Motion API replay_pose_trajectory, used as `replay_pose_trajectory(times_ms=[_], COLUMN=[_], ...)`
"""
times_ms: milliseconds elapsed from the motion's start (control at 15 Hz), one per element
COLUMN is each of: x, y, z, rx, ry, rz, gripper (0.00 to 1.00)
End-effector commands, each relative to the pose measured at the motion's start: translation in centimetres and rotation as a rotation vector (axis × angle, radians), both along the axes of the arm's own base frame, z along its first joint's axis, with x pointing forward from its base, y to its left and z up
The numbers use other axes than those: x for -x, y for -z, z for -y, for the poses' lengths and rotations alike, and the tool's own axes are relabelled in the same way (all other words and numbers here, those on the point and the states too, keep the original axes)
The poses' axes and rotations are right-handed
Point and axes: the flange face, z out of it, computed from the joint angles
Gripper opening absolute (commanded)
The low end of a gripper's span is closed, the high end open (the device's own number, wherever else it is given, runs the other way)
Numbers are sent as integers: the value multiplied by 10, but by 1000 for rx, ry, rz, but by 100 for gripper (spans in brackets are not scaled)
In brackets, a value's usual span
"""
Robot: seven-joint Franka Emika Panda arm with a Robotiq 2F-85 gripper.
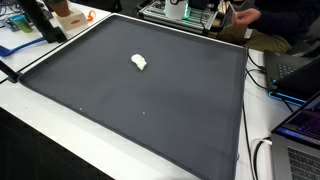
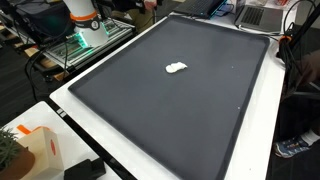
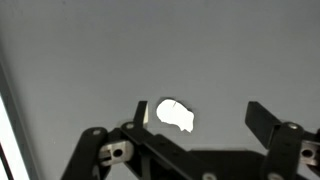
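A small white lump lies on a large dark mat, toward the mat's far half. In the wrist view the same white lump shows between the fingers of my gripper, nearer the left finger than the right one. The jaws stand wide apart and look down on the lump from above. Nothing is held. The gripper itself is out of frame in the first exterior view.
The robot's base stands beyond the mat's far edge. Laptops and cables lie along one side of the mat. An orange-and-white box sits near a corner. The white table rim borders the mat.
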Motion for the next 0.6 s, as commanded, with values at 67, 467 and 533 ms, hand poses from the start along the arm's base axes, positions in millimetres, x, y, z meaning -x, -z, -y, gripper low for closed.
replay_pose_trajectory(times_ms=[67,467,533], x=[30,23,21], y=[-17,-34,-35], z=[-8,-21,-21], rx=[-54,-79,-78], ry=[11,-15,-12], rz=[8,-17,-18], gripper=[100,95,74])
